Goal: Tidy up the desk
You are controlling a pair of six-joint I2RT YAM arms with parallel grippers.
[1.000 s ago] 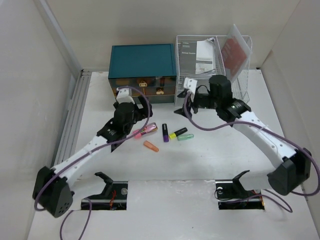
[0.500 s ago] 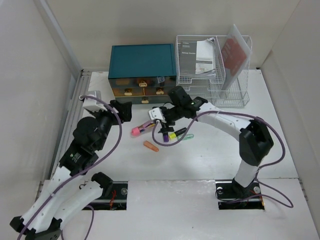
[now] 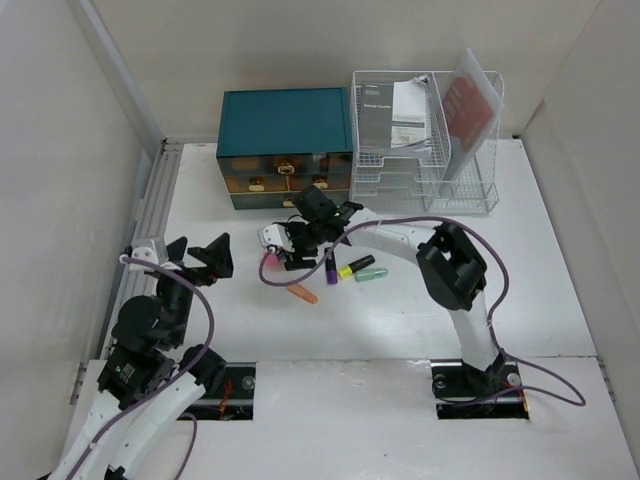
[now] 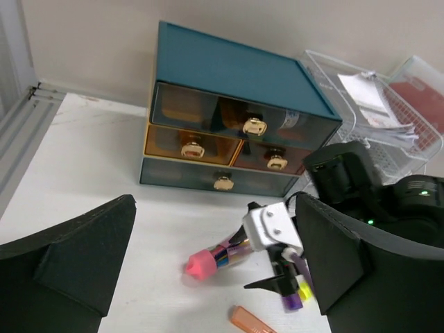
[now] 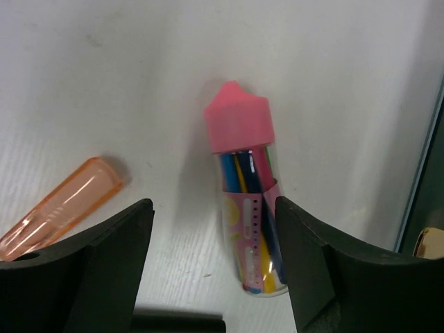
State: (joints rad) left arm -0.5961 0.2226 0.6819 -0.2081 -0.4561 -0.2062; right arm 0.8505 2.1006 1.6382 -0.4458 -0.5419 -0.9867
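A clear tube of coloured pens with a pink cap lies on the white desk in front of the teal drawer box. My right gripper is open and low over it. In the right wrist view the tube lies between the fingers, close to the right finger, untouched; that gripper is empty. My left gripper is open and empty, pulled back at the near left. In its wrist view it looks at the tube.
An orange highlighter, a purple one, a yellow one and a green one lie just right of the tube. The teal drawer box and a white wire rack with papers stand at the back.
My left arm has pulled back from the tube to the near left. My right arm has swung left from the rack and come down open over the tube.
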